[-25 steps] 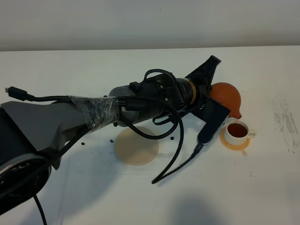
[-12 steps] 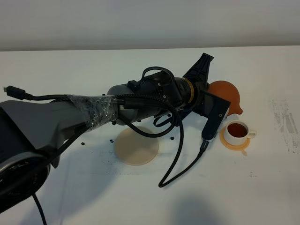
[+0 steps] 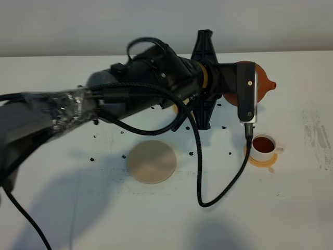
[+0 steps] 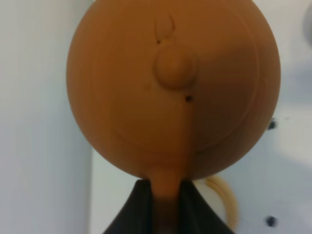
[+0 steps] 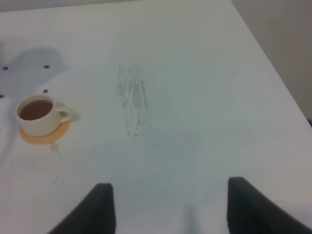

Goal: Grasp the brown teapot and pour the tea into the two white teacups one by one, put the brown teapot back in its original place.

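The left gripper (image 4: 165, 199) has its jaws clenched on the loop handle of the brown teapot (image 3: 263, 83), and its wrist view looks straight at the lid knob (image 4: 175, 66). In the high view the pot sits off the beige round mat (image 3: 152, 161), at roughly 2 o'clock from it, with the spout pointing to 3 o'clock. One white teacup (image 3: 262, 146), full of dark tea, stands on its orange coaster (image 3: 258, 160) at 6 o'clock from the pot. Dark specks (image 3: 123, 156) dot the white tabletop (image 3: 78, 208). The right gripper (image 5: 170, 186) hangs over bare tabletop with its jaws spread wide and released, grasping nothing.
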Tool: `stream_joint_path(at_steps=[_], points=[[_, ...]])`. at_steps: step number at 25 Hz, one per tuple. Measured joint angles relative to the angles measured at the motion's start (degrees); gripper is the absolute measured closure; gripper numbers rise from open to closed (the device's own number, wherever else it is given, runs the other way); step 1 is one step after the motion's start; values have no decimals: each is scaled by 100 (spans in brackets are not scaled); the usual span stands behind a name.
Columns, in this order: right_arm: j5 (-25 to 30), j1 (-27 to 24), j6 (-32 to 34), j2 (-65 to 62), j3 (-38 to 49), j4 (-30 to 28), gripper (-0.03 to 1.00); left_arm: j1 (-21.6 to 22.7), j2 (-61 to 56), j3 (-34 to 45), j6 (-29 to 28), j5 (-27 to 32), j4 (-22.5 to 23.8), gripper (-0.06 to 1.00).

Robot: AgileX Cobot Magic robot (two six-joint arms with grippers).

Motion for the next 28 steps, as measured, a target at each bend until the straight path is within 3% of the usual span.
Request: stream_joint_path(at_steps=[10, 19, 28], points=[[0, 0, 0, 0, 0, 0, 47, -89, -496, 948, -971, 216, -1139, 85], [0, 0, 0, 0, 0, 0, 47, -353, -450, 974, -1573, 684, -1965, 85], [0, 0, 0, 0, 0, 0, 47, -567, -330, 1031, -1989, 1166, -2134, 85]])
